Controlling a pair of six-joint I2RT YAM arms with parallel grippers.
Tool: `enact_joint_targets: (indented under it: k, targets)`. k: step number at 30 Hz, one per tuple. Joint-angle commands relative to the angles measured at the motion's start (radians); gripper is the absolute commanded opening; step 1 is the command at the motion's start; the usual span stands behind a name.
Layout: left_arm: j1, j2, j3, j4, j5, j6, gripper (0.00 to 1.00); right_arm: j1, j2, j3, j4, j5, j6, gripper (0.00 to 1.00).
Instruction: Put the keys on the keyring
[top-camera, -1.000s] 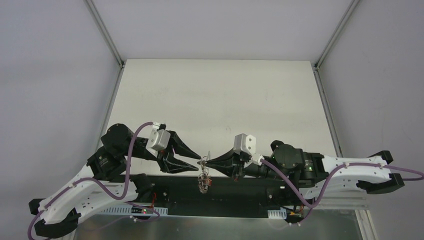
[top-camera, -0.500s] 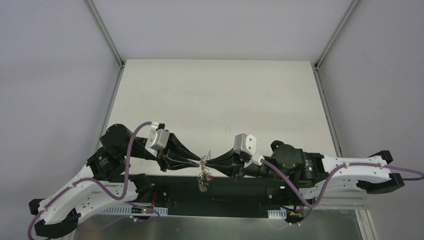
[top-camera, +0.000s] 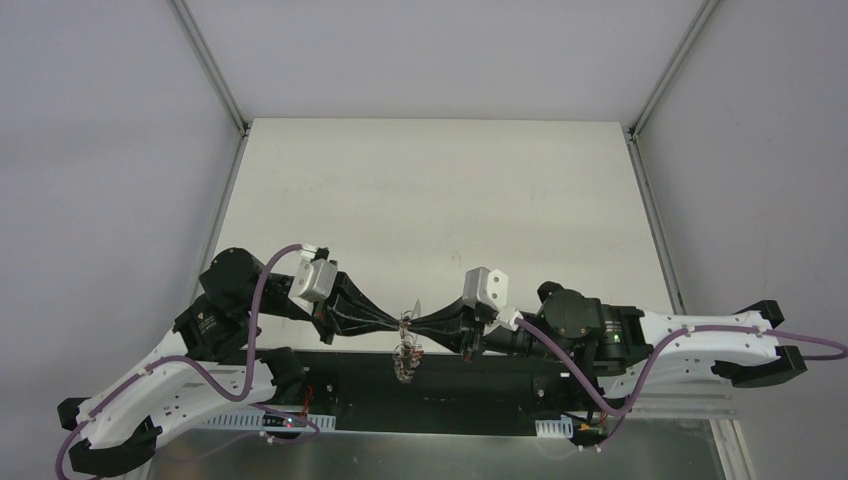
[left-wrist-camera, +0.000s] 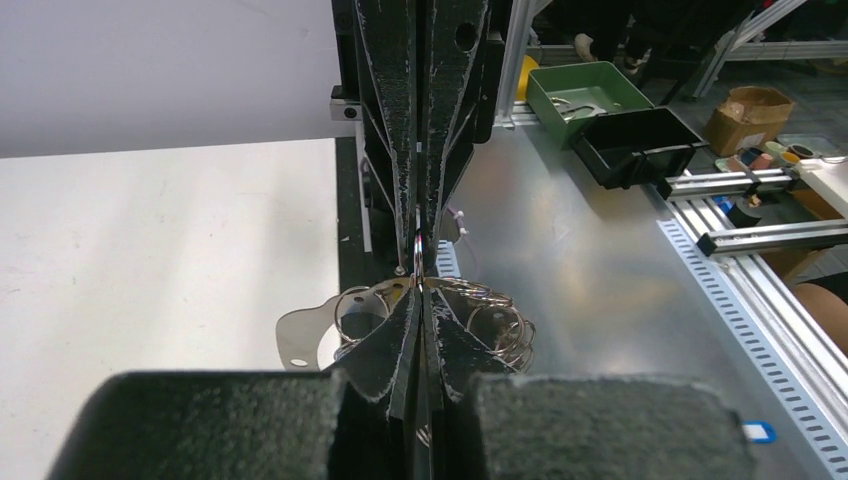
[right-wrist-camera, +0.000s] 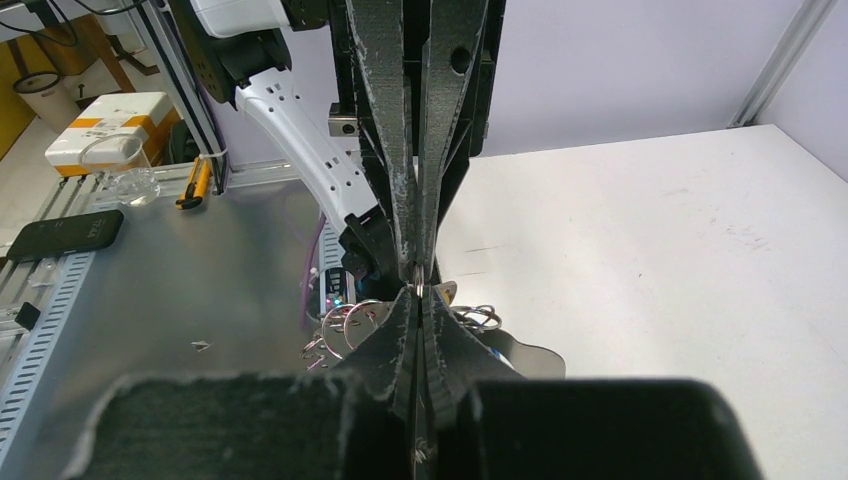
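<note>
The keyring (top-camera: 412, 310) is held in the air between both grippers, above the table's near edge. A cluster of small silver keys and rings (top-camera: 405, 358) hangs below it. My left gripper (top-camera: 400, 323) is shut on the keyring from the left. My right gripper (top-camera: 417, 324) is shut on it from the right, tip to tip. In the left wrist view my left gripper (left-wrist-camera: 419, 292) pinches the keyring (left-wrist-camera: 417, 250) edge-on, with small rings (left-wrist-camera: 500, 322) and a flat silver tag (left-wrist-camera: 298, 338) beside it. The right wrist view shows my right gripper (right-wrist-camera: 419, 297), the keyring (right-wrist-camera: 419, 281) and hanging rings (right-wrist-camera: 345, 320). Coloured key heads are not clear.
The white table (top-camera: 430, 200) stretches away behind the grippers, with metal frame posts (top-camera: 210, 65) at its far corners. A steel plate (left-wrist-camera: 600, 290) lies below the arms. Beyond it are a green bin (left-wrist-camera: 585, 88), a black bin (left-wrist-camera: 640, 145), and a white box (right-wrist-camera: 100, 130).
My left gripper was open beside the keyring a second ago; it has shut on it. My right gripper kept its hold and shifted slightly left.
</note>
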Motion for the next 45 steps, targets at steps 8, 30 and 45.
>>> enact_joint_targets:
  k: [8, 30, 45]
  targets:
    - [-0.004, -0.006, -0.015, 0.046, 0.055, -0.011, 0.00, 0.008, -0.025, 0.020, 0.180, 0.011, -0.027, 0.00]
    - [-0.003, 0.008, 0.000, 0.074, 0.037, -0.032, 0.00, 0.015, -0.015, -0.067, 0.390, -0.021, -0.080, 0.00]
    - [-0.003, 0.015, 0.040, 0.074, 0.009, -0.022, 0.28, 0.014, -0.034, -0.081, 0.360, -0.021, -0.080, 0.00]
